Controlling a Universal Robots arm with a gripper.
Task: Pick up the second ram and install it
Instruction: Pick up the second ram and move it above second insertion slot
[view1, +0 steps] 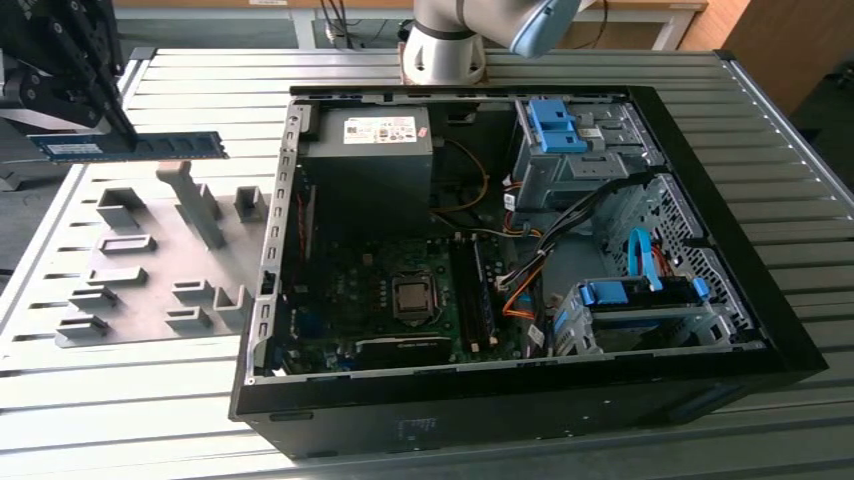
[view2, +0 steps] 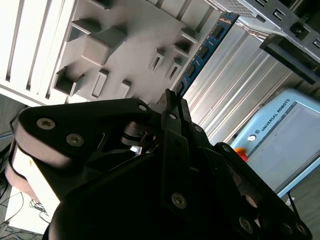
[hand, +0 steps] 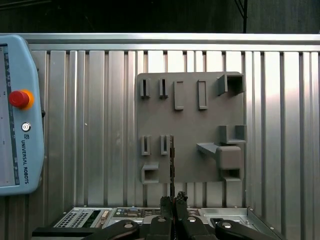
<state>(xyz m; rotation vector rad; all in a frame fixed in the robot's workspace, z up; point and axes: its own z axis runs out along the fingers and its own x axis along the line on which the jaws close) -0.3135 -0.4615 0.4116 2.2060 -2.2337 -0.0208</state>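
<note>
Above the single grey holder plate (view1: 154, 262), one pincer (view1: 122, 133) is clamped on one ram (view1: 174, 146), held level.

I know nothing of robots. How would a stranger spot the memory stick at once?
Find the open black computer case; at the exterior view's left of it, a grey holder plate lies on the ribbed table. Over that plate the gripper holds the second ram: a thin blue-green board with black chips, unlike the grey blocks below.

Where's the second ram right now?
Exterior view's left: the second ram is clamped in the end effector, held above the grey holder plate, beside the open computer case.
</note>
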